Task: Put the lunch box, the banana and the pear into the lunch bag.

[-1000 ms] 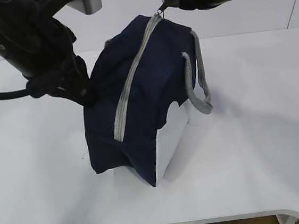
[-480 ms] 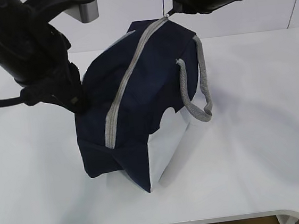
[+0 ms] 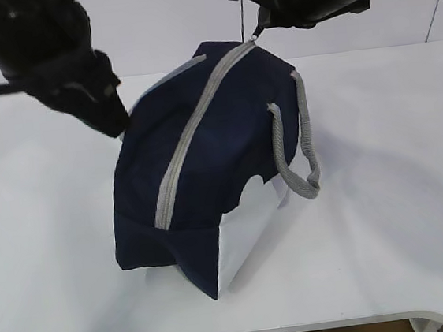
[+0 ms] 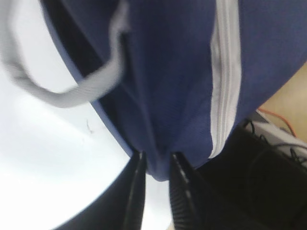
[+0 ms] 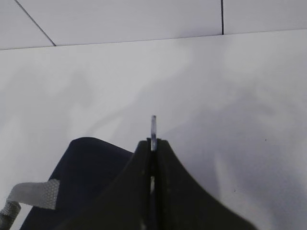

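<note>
Left gripper (image 4: 154,165): parted slightly, nothing between its fingers. Lunch bag (image 3: 205,160): navy, grey zipper (image 3: 190,133) shut, grey webbing handle (image 3: 294,138), white lower panel; mid-table (image 3: 399,195), tilted. Right gripper (image 5: 152,143): clenched on the ring pull (image 5: 153,128) at the bag's far top end. Bare tabletop either side; near table edge close below.

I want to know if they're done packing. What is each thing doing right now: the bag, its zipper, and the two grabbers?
bag: tipped up, far end raised
zipper: closed along its visible length
ring pull: pinched in the right gripper
right gripper: shut on the ring pull
left gripper: jaws opening, empty, beside the bag
</note>
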Tool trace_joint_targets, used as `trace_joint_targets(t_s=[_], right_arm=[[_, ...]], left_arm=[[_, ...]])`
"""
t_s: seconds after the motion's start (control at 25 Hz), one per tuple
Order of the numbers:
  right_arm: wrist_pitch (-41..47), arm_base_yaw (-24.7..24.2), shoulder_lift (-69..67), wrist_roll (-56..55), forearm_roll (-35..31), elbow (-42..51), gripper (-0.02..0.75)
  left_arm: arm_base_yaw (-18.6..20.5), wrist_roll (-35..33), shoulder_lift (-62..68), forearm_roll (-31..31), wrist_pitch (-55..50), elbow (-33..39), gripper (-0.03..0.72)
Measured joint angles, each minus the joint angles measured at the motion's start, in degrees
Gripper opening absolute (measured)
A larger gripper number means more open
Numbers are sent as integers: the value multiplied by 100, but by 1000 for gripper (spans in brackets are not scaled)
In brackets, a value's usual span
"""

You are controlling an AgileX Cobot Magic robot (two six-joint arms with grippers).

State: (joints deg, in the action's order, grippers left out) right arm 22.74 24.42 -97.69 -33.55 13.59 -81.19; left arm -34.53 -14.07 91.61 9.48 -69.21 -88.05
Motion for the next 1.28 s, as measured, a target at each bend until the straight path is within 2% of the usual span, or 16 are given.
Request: trace_joint_targets(t_s=[0.04,0.08,0.12,0.16,0.28,0.64,1.28], right_arm=[[19,0,0,35,-56,0,1],[31,0,0,67,-107,0,1],[45,0,0,92,-157,0,1],[45,0,0,119,-185,0,1],[49,0,0,143,-237,0,1],[49,0,-16,331,-425,0,1],[49,0,-119,425,-478,0,1]], left_arm=[[0,81,-12,0,-76,-200,209],[0,118,-32,0,-90,-200,209],[0,123,-35,0,-101,-428,304],[0,153,-35,0,-116,-565,361],[0,176,-23,0,-131,-739,430],[0,120,686,52,111,-835,453],[0,-13,849,686,397,-946,453]])
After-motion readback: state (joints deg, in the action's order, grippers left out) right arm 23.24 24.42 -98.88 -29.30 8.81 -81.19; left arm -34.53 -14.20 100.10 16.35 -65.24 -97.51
